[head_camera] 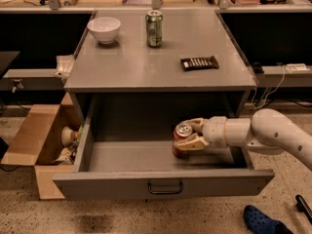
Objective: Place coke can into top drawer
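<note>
The top drawer [122,185] of the grey cabinet is pulled fully open, its dark handle at the centre of the front panel. My gripper [191,133] reaches in from the right on a white arm and is opening around the coke can [181,139], a red can with a silver top. The can is upright and low inside the drawer, right of centre, at or just above the drawer floor.
On the cabinet top [126,62] stand a white bowl [104,29], a green-and-silver can [154,28] and a dark snack bar [199,62]. An open cardboard box [34,140] sits on the floor to the left. A blue shoe [263,221] lies at bottom right.
</note>
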